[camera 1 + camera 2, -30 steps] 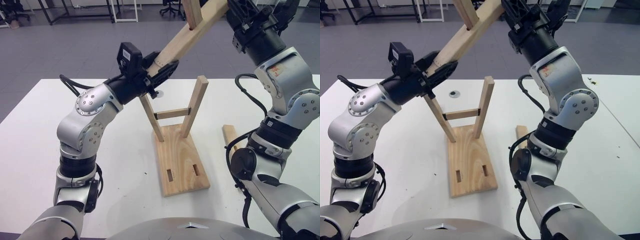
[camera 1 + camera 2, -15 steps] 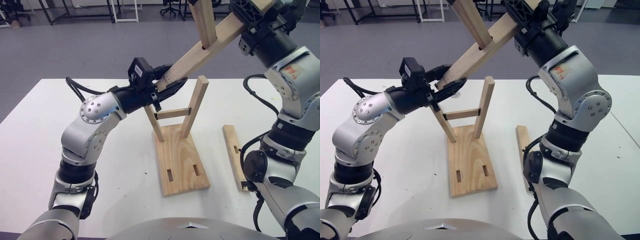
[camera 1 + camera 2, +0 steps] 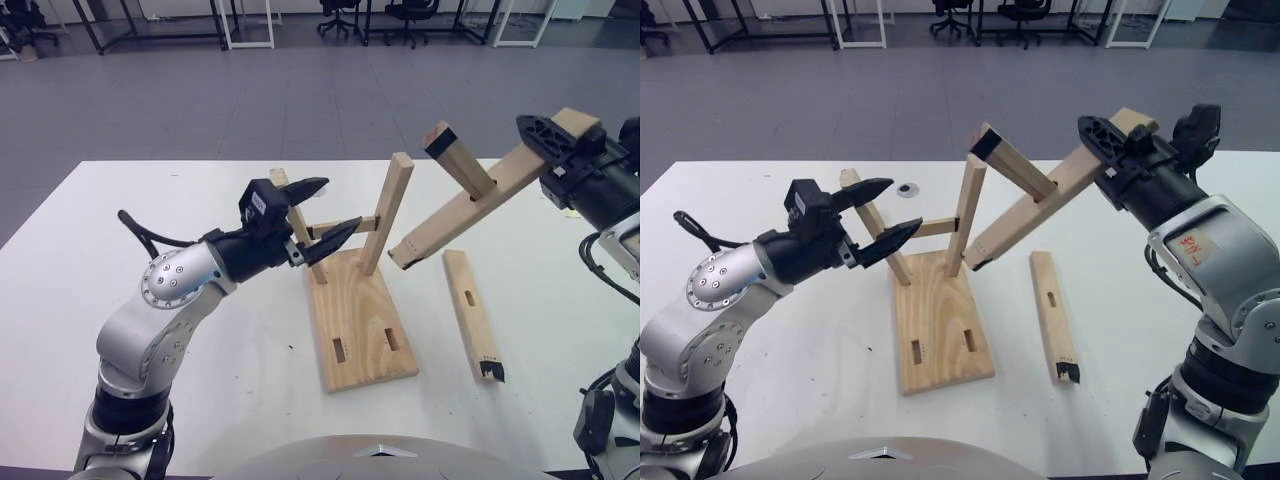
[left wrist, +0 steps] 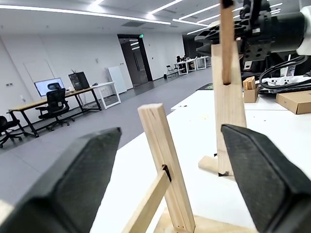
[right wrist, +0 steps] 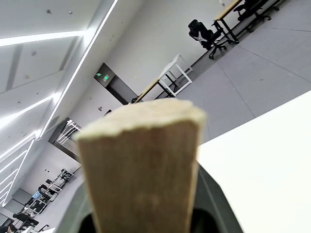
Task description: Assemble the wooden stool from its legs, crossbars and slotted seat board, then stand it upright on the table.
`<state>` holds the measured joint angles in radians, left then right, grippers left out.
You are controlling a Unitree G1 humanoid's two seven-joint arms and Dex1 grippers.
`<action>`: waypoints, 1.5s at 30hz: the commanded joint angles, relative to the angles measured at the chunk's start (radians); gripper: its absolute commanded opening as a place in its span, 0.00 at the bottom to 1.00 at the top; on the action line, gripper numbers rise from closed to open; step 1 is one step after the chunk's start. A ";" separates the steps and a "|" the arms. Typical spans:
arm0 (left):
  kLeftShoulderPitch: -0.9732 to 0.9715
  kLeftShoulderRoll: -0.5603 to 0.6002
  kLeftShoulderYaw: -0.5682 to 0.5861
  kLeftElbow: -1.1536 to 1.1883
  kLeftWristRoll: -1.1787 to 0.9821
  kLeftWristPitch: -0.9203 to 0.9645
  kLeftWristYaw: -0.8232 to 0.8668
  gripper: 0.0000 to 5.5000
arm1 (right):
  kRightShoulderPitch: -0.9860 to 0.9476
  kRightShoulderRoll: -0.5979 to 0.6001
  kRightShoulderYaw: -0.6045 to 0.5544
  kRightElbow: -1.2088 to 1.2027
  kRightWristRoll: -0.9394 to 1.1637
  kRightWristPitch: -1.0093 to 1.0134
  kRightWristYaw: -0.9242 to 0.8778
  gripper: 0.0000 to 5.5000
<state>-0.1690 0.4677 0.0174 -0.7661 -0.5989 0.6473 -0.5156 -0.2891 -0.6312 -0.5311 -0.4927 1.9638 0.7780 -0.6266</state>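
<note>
The seat board (image 3: 360, 325) lies flat on the counter (image 3: 80, 230). At the board's far end two standing legs rise from it, one at its left corner (image 3: 313, 268) and one at its right corner (image 3: 388, 212), joined by a short crossbar (image 3: 350, 226). At the board's near end are two empty slots (image 3: 342, 349).

My left gripper (image 3: 340, 202) is above the board's far left corner with its fingers spread wide. Nothing lies between them; the left standing leg is outside the fingers. I cannot tell whether either finger touches the wood.

Above and to the right of the board, my right gripper (image 3: 560, 145) is clamped on the upper end of a further leg (image 3: 470, 205). This leg slopes down toward the board, and its lower end hangs just beside the right standing leg, clear of the counter. A second crossbar (image 3: 458, 160) juts up from its middle.

A loose leg (image 3: 472, 312) lies flat on the counter right of the board, parallel to its long edge and apart from it.
</note>
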 commanded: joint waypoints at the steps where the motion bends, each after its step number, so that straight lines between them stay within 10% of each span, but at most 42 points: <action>1: 0.102 0.042 0.094 -0.017 -0.043 0.023 0.008 0.69 | 0.132 -0.025 0.029 -0.076 -0.005 -0.020 0.056 0.19; 19: 0.211 0.028 0.174 0.117 -0.053 -0.017 0.049 0.69 | 0.625 0.212 0.249 -0.287 -0.681 -0.221 0.546 0.19; 45: 0.294 -0.025 0.122 0.077 -0.035 -0.032 0.123 0.69 | 0.729 0.349 0.321 -0.378 -0.810 -0.390 0.444 0.19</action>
<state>0.1407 0.4420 0.1488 -0.6968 -0.6536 0.6230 -0.4037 0.4339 -0.2977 -0.2259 -0.8763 1.1883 0.4021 -0.1852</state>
